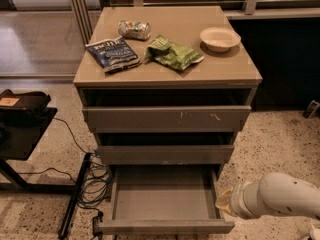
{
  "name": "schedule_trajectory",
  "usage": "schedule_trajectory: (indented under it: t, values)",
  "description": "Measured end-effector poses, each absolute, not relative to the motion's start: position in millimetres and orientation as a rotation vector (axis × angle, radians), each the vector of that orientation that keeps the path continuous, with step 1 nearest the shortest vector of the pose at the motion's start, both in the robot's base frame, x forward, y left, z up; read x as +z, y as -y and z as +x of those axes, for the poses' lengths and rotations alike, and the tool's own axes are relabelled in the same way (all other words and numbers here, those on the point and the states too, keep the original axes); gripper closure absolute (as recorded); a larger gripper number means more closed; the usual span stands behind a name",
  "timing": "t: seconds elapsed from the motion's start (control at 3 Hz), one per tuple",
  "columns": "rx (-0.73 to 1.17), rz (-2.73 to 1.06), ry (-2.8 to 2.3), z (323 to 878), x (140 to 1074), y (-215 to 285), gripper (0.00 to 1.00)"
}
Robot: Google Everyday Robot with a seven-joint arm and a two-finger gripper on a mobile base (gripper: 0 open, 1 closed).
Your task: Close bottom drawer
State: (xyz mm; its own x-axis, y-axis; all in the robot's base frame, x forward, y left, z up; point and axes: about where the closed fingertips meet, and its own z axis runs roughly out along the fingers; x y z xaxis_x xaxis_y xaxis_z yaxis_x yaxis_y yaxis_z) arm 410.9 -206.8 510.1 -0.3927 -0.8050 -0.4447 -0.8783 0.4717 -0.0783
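The bottom drawer of the grey-taupe cabinet stands pulled far out, its shallow tray empty and its plain flat front near the lower edge of the view. The middle drawer and the scratched top drawer stick out only a little. My white arm comes in from the lower right. My gripper is at its tan-coloured end, just outside the bottom drawer's right side wall, close to its front corner.
On the cabinet top lie a blue snack bag, a green chip bag, a crushed can and a white bowl. A black stand and a tangle of cables sit to the left on the speckled floor.
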Motion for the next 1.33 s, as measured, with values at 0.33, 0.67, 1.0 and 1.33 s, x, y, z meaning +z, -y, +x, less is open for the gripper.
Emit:
schedule_trajectory:
  t: [0.33,0.67,1.0,1.33]
  values:
    - [0.270,-1.447,-2.288,417,493,200,1.00]
    - [0.264,-1.477,-2.233,433,458,206,1.00]
    - [0.260,-1.472,-2.164,448,411,214,1.00]
    - [0.278,-1.469,-2.140,456,362,221,1.00]
